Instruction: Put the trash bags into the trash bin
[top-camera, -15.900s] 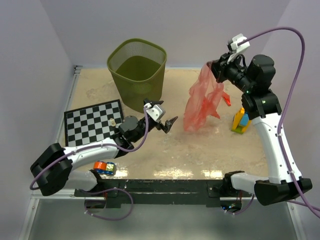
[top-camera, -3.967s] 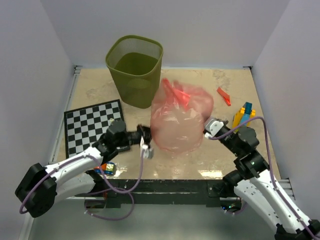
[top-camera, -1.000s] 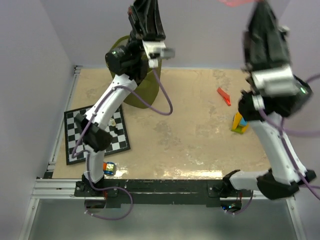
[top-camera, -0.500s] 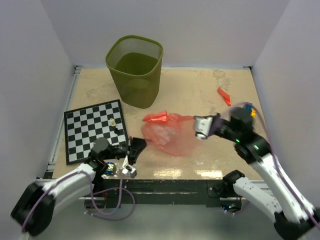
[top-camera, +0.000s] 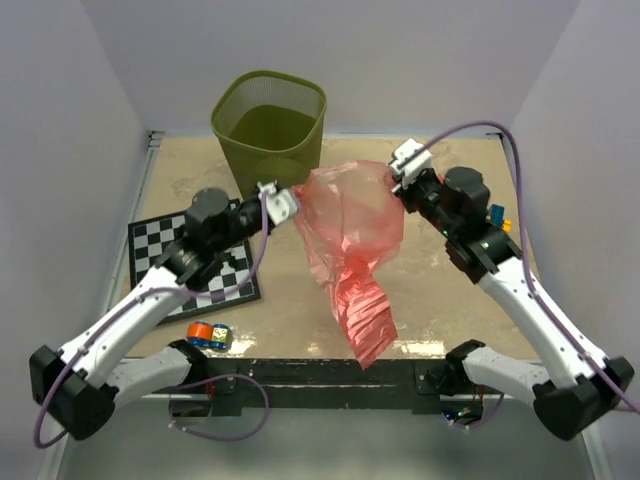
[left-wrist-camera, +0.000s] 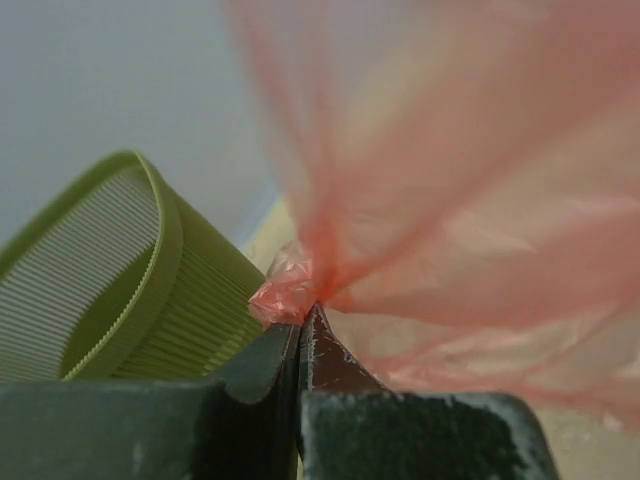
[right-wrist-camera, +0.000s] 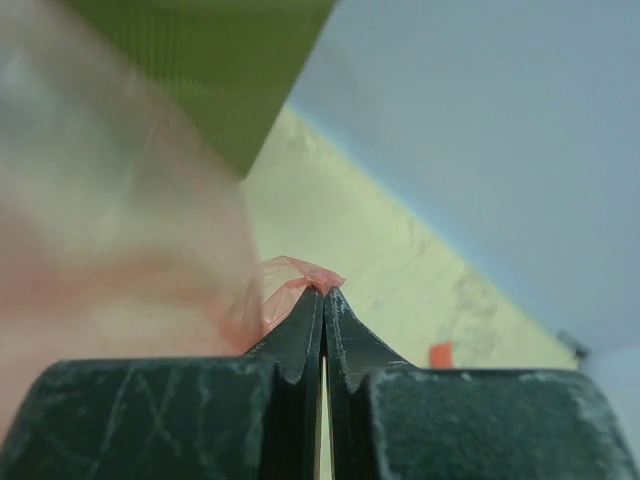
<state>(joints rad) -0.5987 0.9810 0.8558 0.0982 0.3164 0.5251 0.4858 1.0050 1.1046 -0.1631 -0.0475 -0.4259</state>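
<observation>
The left hand (top-camera: 274, 206) is clamped shut, its two fingers pressed together on a pinched corner of the bag (top-camera: 350, 225). The right hand (top-camera: 405, 172) is shut tight as well, with a small tuft of the film caught at its fingertips. Each grips an opposite upper edge, so the bag hangs spread between them above the surface (top-camera: 440, 290).

Half a second earlier the bag was bunched low over the surface, gripped by both hands, while the left hand sat shut near the front edge by the chessboard (top-camera: 160, 250). Now both arms are raised, the left hand is still closed on the film, and the bag is lifted and drawn wide.

The bag is thin, see-through pink-red film. Its upper part billows like a broad pouch. Below that it narrows to a crumpled, pleated tail that drops toward the front edge; whether the tail touches the surface cannot be told.

The bag's top left corner is just in front of and to the right of the bin (top-camera: 268, 140), an olive mesh basket standing upright at the back. The bag is outside it. In the right wrist view a small red strip (right-wrist-camera: 441, 354) lies on the surface farther back. Toy blocks (top-camera: 497, 215) peek out behind the right arm, and a blue and orange toy (top-camera: 208, 335) sits near the front left.
</observation>
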